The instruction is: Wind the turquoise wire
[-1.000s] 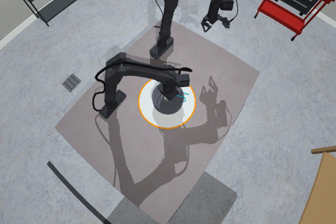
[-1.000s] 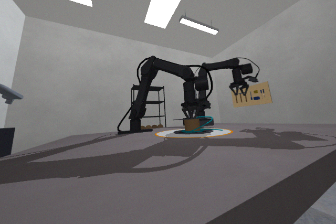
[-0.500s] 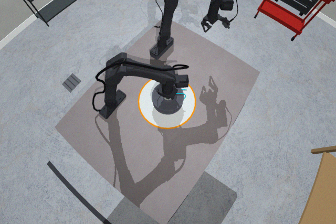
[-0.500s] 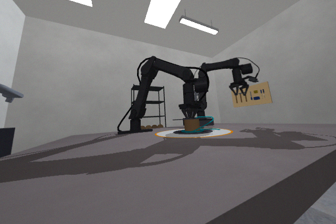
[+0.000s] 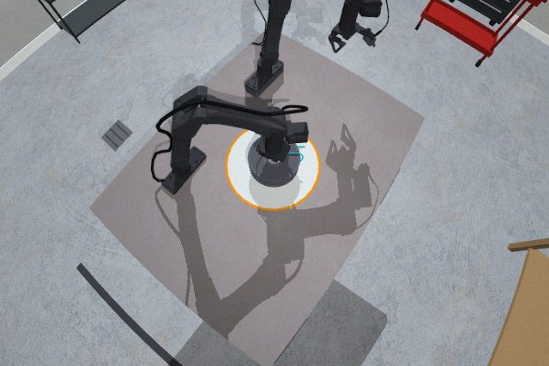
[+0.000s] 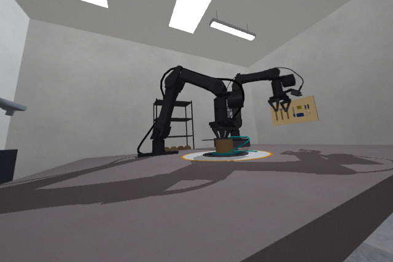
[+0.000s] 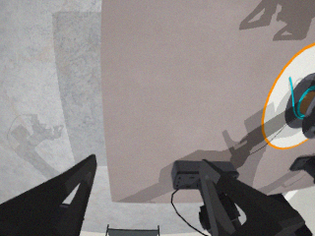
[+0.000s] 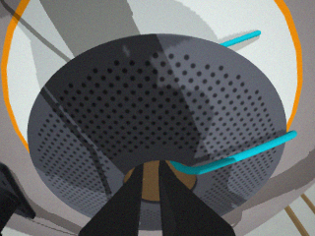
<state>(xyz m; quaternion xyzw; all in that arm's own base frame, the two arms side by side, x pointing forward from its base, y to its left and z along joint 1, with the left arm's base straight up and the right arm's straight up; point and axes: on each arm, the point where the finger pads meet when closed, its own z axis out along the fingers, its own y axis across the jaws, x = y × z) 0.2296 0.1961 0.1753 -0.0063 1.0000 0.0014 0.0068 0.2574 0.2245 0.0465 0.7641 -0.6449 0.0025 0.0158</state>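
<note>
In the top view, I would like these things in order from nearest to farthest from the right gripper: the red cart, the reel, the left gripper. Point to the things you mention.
1. The reel (image 5: 274, 177) (image 6: 223, 146) (image 7: 307, 81) (image 8: 148, 98), directly below.
2. The left gripper (image 5: 334, 44) (image 6: 281, 110) (image 7: 150, 162), toward the picture's upper right.
3. The red cart (image 5: 461, 25), top right corner.

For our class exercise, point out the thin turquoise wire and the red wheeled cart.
Thin turquoise wire (image 5: 294, 153) (image 6: 249, 139) (image 7: 292, 90) (image 8: 266, 146): top, exterior and both wrist views; on its strand.
Red wheeled cart (image 5: 460, 27): top view; on its lower shelf.

A red cart (image 5: 461, 27) and dark shelving (image 5: 95, 9) (image 6: 192, 126) stand beneath pale walls.
</note>
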